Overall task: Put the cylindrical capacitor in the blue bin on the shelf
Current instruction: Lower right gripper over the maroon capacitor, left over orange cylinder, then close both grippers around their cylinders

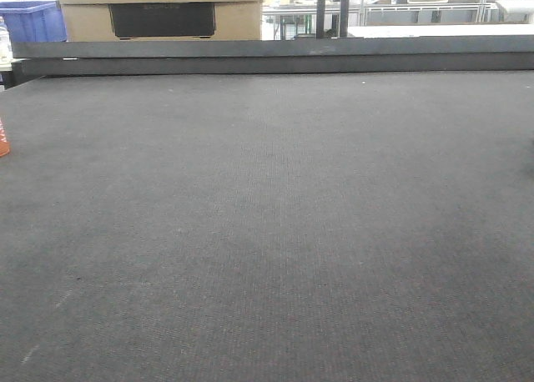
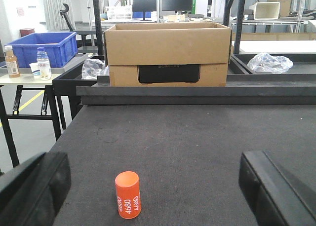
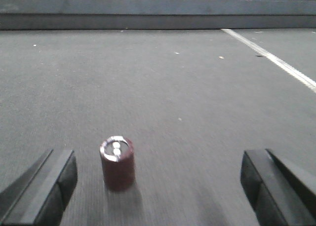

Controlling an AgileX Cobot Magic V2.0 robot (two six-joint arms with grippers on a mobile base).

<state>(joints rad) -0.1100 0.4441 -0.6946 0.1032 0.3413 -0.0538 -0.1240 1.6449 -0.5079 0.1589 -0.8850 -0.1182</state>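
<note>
My left gripper (image 2: 155,189) and right gripper (image 3: 158,186) gaped wide, empty; a maroon, metal-capped cylindrical capacitor (image 3: 117,163) stood upright on the coarse grey mat (image 3: 197,88).

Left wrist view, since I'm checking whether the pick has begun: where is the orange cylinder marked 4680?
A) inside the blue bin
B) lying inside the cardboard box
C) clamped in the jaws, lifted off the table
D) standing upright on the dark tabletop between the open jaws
D: the orange cylinder stands upright on the dark tabletop, with the left gripper jaws wide apart on either side, not touching it.
</note>
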